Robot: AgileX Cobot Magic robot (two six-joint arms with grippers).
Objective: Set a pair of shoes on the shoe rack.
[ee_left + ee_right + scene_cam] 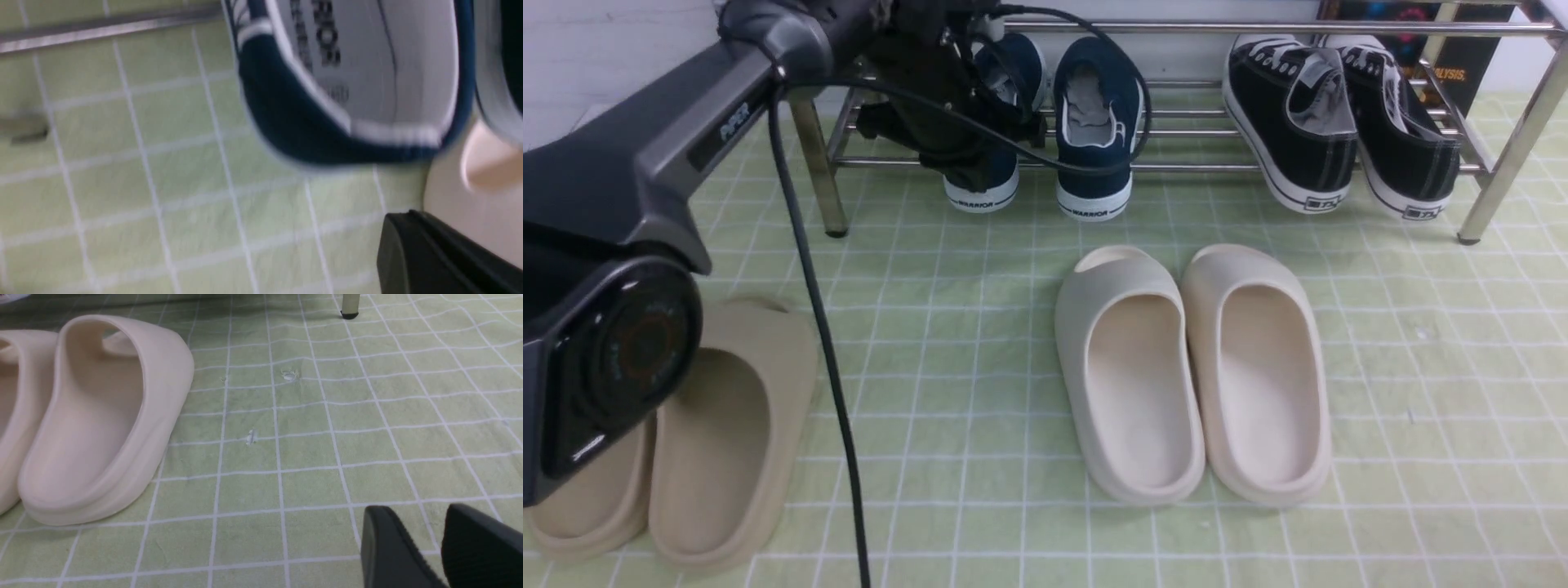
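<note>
On the rack (818, 171), both navy shoes (1094, 184) sat side by side, heels toward you. Your left claw (970, 176) was closed and empty at the left shoe; your right claw (419, 510) stood parted. You needed only light nudges to square the pair, then a clean lift away. The left arm hid much of that shoe; blur softened its collar.

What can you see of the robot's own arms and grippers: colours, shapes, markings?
The left arm is black and grey, with a round joint cover, white "PIPER" lettering and a looping black cable. Both grippers' visible fingers are dark and tapered.
</note>
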